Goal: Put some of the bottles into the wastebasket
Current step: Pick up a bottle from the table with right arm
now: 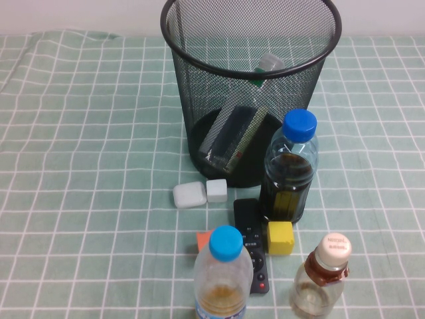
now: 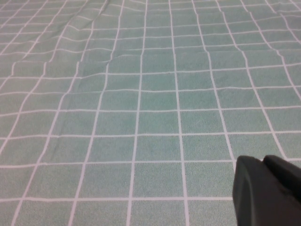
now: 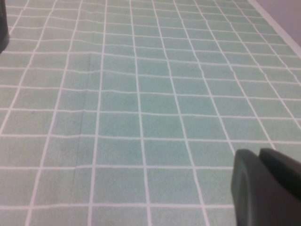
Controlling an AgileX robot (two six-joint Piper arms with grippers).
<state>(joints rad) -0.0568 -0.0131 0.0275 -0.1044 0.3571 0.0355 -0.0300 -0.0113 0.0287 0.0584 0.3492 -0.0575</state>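
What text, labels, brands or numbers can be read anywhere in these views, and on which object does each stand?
None reads clearly.
Cream cap of the small squat clear bottle: reddish print, blurred.
Label of the taller clear bottle lying inside the black wire-mesh wastebasket: unreadable through the mesh.
Dark-liquid bottle with blue cap: yellowish label, illegible.
Black remote control: button marks too small.
Left claw and right claw, over bare cloth: no markings.

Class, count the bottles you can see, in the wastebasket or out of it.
4: white-capped bottle inside the wastebasket; dark bottle beside it; blue-capped bottle and squat bottle nearest the camera. More may be hidden.
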